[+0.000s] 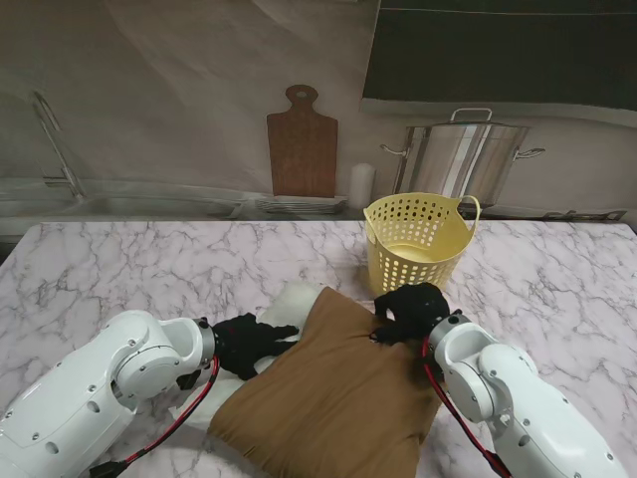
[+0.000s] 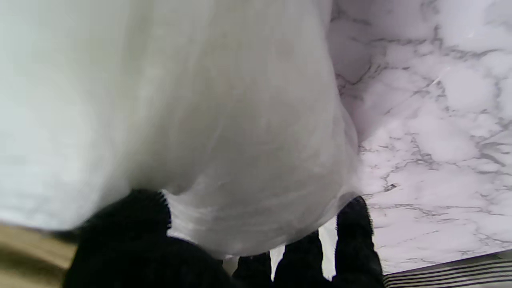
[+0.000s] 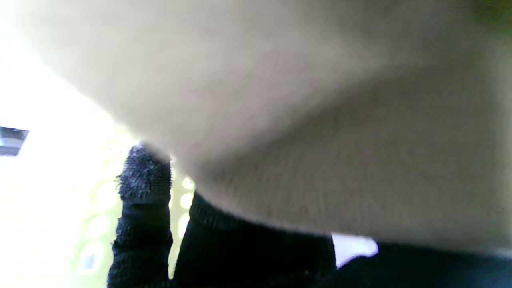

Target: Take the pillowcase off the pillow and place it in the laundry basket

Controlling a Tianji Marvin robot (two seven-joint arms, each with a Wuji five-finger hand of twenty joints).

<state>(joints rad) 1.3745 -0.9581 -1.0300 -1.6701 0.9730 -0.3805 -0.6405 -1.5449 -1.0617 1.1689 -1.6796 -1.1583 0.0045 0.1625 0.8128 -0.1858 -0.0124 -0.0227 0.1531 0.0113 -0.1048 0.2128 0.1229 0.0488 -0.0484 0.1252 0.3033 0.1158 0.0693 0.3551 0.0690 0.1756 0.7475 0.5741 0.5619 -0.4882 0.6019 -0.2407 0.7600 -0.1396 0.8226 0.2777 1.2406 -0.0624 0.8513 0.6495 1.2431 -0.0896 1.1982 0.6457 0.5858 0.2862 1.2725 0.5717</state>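
Observation:
A brown pillowcase [image 1: 338,398] covers most of the pillow on the marble table, close to me. The white pillow [image 1: 297,299] sticks out of its far left end. My black-gloved left hand [image 1: 249,342] rests against that bare white end, and the left wrist view shows its fingers [image 2: 354,240] open against the pillow [image 2: 200,120]. My right hand [image 1: 410,311] is closed on the pillowcase's far right corner, with the brown cloth [image 3: 320,140] filling the right wrist view over the fingers [image 3: 144,200]. The yellow laundry basket [image 1: 398,271] stands just beyond the right hand.
A wooden cutting board [image 1: 302,149], a white cup [image 1: 362,184] and a steel pot [image 1: 463,159] line the back wall. A sink tap [image 1: 55,139] is at the far left. Bare marble table [image 1: 149,269] lies to the left and right of the pillow.

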